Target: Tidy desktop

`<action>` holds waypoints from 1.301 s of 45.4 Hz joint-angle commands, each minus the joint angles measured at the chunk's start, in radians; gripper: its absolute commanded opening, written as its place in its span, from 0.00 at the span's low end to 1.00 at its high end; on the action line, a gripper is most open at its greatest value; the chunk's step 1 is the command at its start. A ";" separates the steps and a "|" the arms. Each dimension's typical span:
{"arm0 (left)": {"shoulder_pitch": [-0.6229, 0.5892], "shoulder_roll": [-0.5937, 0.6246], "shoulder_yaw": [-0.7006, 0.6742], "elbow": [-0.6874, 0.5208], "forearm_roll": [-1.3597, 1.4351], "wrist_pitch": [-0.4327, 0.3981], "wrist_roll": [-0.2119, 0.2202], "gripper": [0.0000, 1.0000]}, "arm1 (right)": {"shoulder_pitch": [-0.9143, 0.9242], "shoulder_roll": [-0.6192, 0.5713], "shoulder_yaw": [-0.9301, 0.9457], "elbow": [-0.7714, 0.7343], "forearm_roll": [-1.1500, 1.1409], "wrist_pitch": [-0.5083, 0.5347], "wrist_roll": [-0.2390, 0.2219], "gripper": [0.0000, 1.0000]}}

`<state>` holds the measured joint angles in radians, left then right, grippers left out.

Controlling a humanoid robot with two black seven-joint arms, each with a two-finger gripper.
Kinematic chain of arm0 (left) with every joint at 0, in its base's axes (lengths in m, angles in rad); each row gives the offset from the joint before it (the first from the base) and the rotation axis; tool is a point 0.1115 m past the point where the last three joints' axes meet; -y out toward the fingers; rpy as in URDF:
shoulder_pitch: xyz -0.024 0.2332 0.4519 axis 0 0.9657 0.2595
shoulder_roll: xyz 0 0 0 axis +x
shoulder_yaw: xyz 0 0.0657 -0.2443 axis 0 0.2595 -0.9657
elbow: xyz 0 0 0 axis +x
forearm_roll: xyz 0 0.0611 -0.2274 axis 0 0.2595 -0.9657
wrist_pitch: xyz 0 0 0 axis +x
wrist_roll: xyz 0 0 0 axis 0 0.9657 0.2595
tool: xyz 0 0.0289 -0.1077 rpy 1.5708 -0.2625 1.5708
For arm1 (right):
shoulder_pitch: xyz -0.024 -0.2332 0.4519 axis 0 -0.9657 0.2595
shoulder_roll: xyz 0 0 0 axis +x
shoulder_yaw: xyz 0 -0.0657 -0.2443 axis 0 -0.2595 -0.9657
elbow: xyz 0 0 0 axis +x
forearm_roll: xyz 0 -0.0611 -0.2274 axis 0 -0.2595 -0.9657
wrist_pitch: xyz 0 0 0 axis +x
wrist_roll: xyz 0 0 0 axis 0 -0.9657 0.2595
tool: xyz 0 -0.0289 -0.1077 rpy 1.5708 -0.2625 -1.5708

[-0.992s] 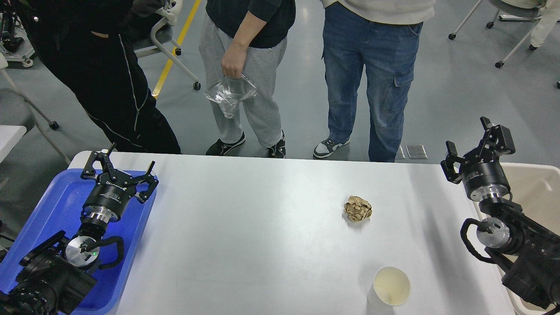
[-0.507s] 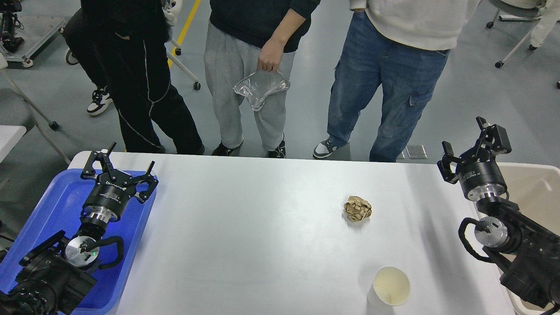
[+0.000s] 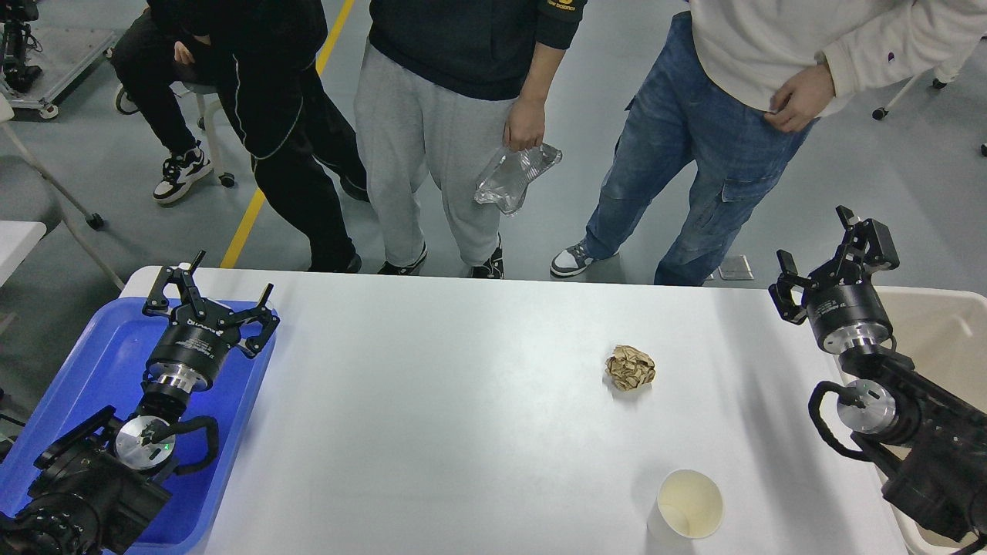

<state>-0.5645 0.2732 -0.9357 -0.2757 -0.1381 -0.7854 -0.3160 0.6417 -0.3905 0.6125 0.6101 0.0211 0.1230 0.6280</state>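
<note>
Nearest the robot, a cup (image 3: 689,504) is standing upright on the white surface (image 3: 432,416), close to the near edge and right of centre, its mouth facing up. Further in, a crumpled paper ball (image 3: 631,368) is lying on the surface, well apart from the cup and from both arms; neither item is showing any shift from half a second ago.

The left end effector (image 3: 210,304) is hovering over the blue tray (image 3: 85,370) at the surface's left side, exactly where it was, fingers spread wide and holding nothing. The right end effector (image 3: 835,260) is hanging over the surface's right edge, beside the beige bin (image 3: 944,339), fingers also spread and empty; it is edging very slightly left compared with the earlier frame.

The surface itself is filling the middle of the view, between tray and bin.

Beyond the far edge, the people are shifting. The one in grey trousers is now letting a clear bag (image 3: 515,179) hang lower and further right than before. The one in jeans is leaning rightward, a hand now showing at the waist. The one in black is still standing on the left.
</note>
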 commanded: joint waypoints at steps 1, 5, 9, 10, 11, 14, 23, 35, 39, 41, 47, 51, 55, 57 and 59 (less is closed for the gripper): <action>0.000 0.001 0.000 0.001 0.000 0.000 0.000 1.00 | 0.004 0.002 -0.008 0.017 -0.009 0.003 -0.008 1.00; 0.000 0.000 0.000 0.000 0.000 0.000 0.000 1.00 | -0.001 -0.010 -0.010 0.065 -0.010 0.003 -0.021 1.00; 0.000 0.000 0.000 0.000 0.000 0.000 0.000 1.00 | -0.010 -0.040 -0.014 0.117 -0.019 0.006 -0.042 1.00; 0.000 0.000 0.000 0.000 0.000 0.000 0.000 1.00 | -0.010 -0.050 -0.023 0.129 -0.027 0.006 -0.053 1.00; 0.000 0.000 0.000 0.000 0.000 0.000 0.000 1.00 | -0.010 -0.057 -0.036 0.138 -0.038 0.006 -0.062 1.00; 0.000 0.000 0.000 0.000 0.000 0.000 0.000 1.00 | -0.008 -0.079 -0.079 0.154 -0.067 0.007 -0.073 1.00; 0.000 0.000 0.000 0.000 0.000 0.000 0.000 1.00 | 0.003 -0.128 -0.129 0.169 -0.249 0.009 -0.068 1.00; 0.000 0.000 0.000 0.000 0.000 0.000 0.000 1.00 | 0.016 -0.194 -0.131 0.283 -0.553 0.003 -0.067 1.00; 0.000 0.000 0.000 0.000 0.000 0.000 0.000 1.00 | 0.025 -0.225 -0.149 0.329 -0.618 0.015 -0.089 1.00; 0.000 0.000 0.000 0.000 0.000 0.000 0.000 1.00 | 0.042 -0.254 -0.178 0.362 -0.639 0.017 -0.100 1.00; 0.000 0.000 0.000 0.000 0.000 0.000 0.000 1.00 | 0.148 -0.355 -0.319 0.473 -0.705 0.017 -0.108 1.00; 0.000 0.000 0.000 0.000 0.000 0.000 0.000 1.00 | 0.232 -0.412 -0.433 0.542 -0.728 0.017 -0.146 1.00; 0.000 0.000 0.000 0.001 0.000 0.000 0.000 1.00 | 0.318 -0.426 -0.542 0.565 -0.736 0.017 -0.253 1.00; 0.000 0.000 0.000 0.001 0.000 0.000 0.000 1.00 | 0.354 -0.426 -0.591 0.566 -0.748 0.017 -0.301 1.00; 0.000 0.000 0.000 0.000 0.000 0.000 0.000 1.00 | 0.383 -0.430 -0.635 0.574 -0.779 0.017 -0.323 1.00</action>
<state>-0.5646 0.2729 -0.9358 -0.2761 -0.1378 -0.7854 -0.3160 0.8463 -0.7478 0.2224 1.0888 -0.6562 0.1376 0.4583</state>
